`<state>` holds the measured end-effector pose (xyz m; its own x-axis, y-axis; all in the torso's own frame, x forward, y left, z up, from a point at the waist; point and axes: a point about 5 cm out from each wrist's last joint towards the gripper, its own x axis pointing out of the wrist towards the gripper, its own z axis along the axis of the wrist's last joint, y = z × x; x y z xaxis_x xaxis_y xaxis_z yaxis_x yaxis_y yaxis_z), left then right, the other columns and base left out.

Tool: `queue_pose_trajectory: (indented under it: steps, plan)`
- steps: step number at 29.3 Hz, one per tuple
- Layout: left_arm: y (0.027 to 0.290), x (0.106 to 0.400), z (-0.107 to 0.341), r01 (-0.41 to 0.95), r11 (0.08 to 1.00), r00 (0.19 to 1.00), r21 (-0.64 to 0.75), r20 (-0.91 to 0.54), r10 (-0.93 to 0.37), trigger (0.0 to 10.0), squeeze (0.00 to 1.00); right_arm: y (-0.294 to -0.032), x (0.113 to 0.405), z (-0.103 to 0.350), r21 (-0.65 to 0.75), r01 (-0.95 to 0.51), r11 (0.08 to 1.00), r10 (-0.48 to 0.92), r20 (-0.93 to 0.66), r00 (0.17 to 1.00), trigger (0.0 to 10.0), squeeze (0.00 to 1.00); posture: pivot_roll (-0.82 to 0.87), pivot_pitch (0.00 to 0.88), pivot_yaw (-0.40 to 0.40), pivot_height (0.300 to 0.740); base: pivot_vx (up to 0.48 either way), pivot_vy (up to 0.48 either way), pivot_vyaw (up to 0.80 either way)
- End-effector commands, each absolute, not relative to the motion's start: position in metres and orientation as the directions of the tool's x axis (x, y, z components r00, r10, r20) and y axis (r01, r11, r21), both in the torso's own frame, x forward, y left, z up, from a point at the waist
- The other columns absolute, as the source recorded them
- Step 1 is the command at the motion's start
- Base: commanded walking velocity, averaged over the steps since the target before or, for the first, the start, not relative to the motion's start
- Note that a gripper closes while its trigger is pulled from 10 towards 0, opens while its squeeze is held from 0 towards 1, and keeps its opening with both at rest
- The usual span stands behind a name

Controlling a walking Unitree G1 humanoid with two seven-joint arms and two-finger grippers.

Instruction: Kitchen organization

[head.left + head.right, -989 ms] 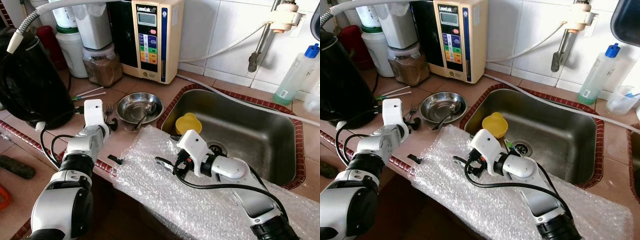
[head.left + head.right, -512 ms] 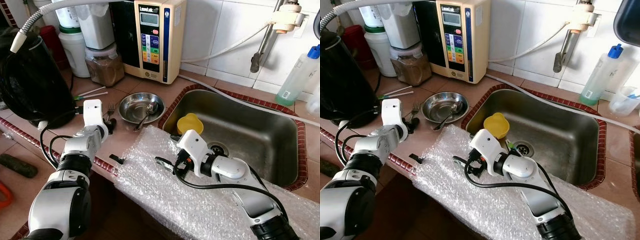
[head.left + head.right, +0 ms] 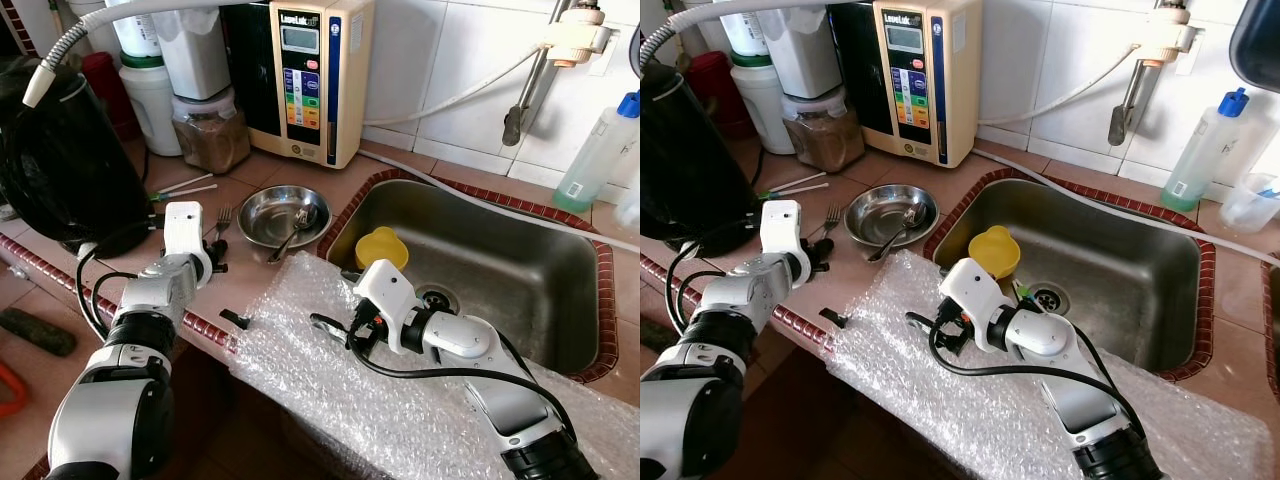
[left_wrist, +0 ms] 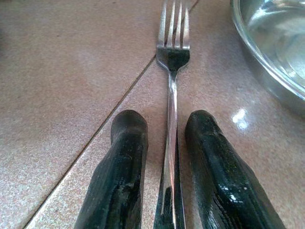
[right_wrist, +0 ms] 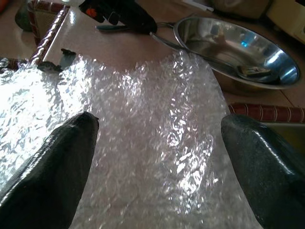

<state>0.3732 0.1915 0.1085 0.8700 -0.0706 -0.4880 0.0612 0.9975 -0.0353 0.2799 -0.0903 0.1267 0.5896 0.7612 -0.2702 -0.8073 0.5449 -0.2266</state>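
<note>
on the tiled counter, beside the steel bowl (image 3: 283,213), lies the fork (image 4: 171,71), its handle running back between the left gripper's (image 4: 164,191) two black fingers. the handle's end is cut off at the picture's edge, and whether the fingers (image 4: 121,162) press the metal or only flank it is hard to tell; a thin gap shows on each side, so they look nearly closed around it without a sure hold. from the head views the fork is mostly hidden behind that gripper, only the tines (image 3: 222,215) poking out. it is plain shiny steel with four tines, lying flat across a tile seam. a spoon (image 3: 292,228) leans in the bowl. the right gripper (image 5: 157,157) hovers over the bubble wrap (image 3: 330,350) spread on the counter edge by the sink (image 3: 470,260), fingers spread wide and holding nothing. a yellow cup (image 3: 380,245) sits in the sink.
</note>
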Motion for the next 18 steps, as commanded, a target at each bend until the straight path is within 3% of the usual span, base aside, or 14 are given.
queue_pose_trajectory:
  steps: [1, 18]
  plan:
    - [0.1858, 0.3563, 0.0759, 0.096, 0.994, 0.781, -0.048, -0.616, -0.106, 0.0, 0.00, -0.0893, 0.2807, 0.1313, -0.239, -0.803, 0.547, 0.764, -0.249, 0.595, 10.0, 0.00, 0.11, 0.000, 0.067, 0.740, 0.000, 0.000, 0.00]
    - [0.1896, 0.3547, 0.0745, 0.095, 0.995, 0.781, -0.038, -0.617, -0.098, 0.0, 0.00, -0.0888, 0.2804, 0.1301, -0.239, -0.802, 0.548, 0.764, -0.249, 0.596, 10.0, 0.00, 0.11, 0.000, 0.070, 0.740, 0.000, 0.000, 0.00]
